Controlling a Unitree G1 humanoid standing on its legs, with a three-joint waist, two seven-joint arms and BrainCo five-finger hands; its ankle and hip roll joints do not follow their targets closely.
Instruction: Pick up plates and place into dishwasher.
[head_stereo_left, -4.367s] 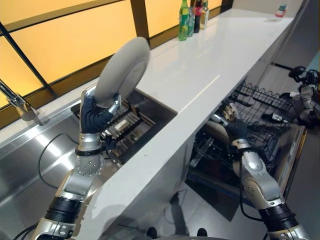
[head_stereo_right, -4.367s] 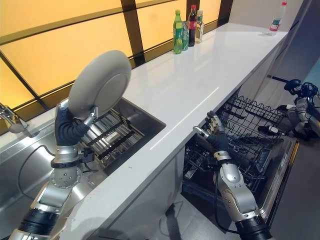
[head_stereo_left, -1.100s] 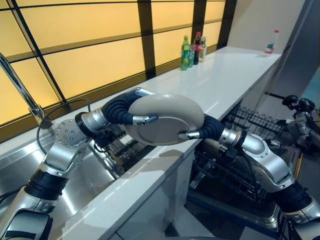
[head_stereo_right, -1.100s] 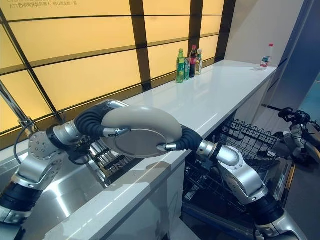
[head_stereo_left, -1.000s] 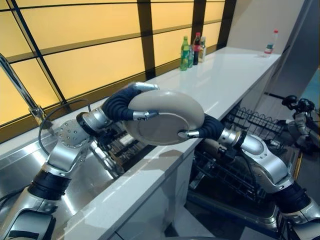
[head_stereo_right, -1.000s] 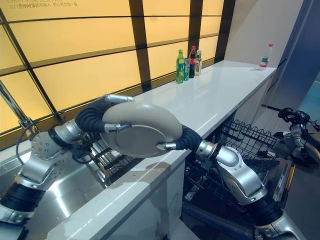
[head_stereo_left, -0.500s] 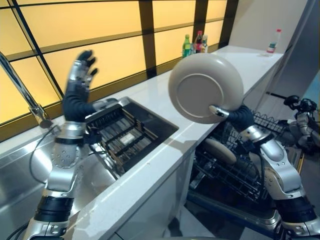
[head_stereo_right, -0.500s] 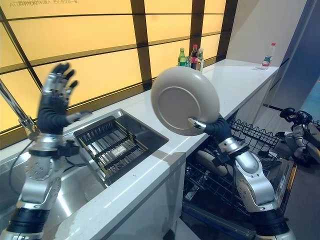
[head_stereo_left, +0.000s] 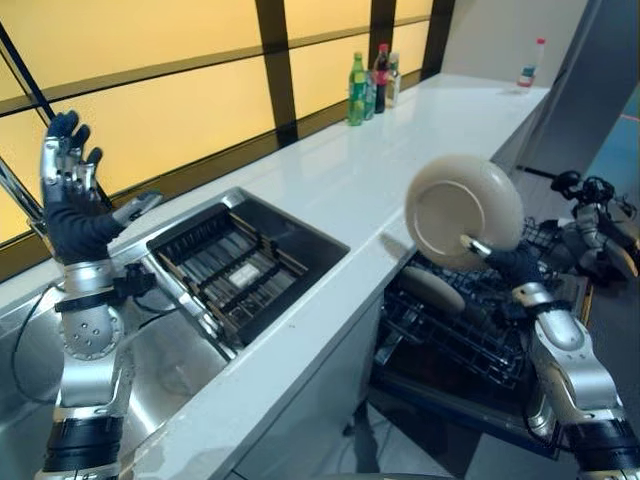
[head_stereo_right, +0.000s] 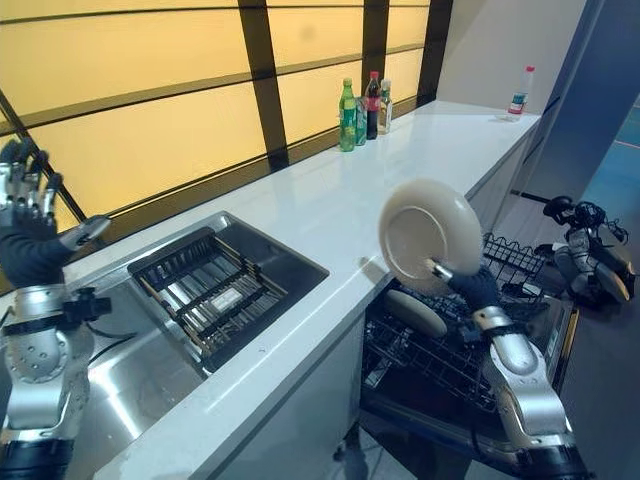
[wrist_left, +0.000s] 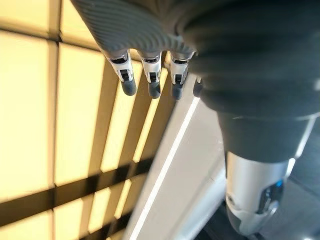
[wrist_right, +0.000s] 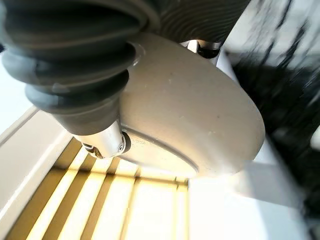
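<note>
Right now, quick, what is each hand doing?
Left hand: open, fingers straight, raised above the sink, holding nothing.
Right hand: shut on the plate, held upright over the dishwasher rack.

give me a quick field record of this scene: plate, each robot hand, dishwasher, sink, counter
plate: grey plate, on edge, held above the dishwasher rack
right robot hand: pinching the plate's lower rim
left robot hand: raised over the sink, fingers straight, holding nothing
dishwasher: open, wire rack pulled out, another plate already in it
sink: dish rack inside
counter: white, bottles at far end
</note>
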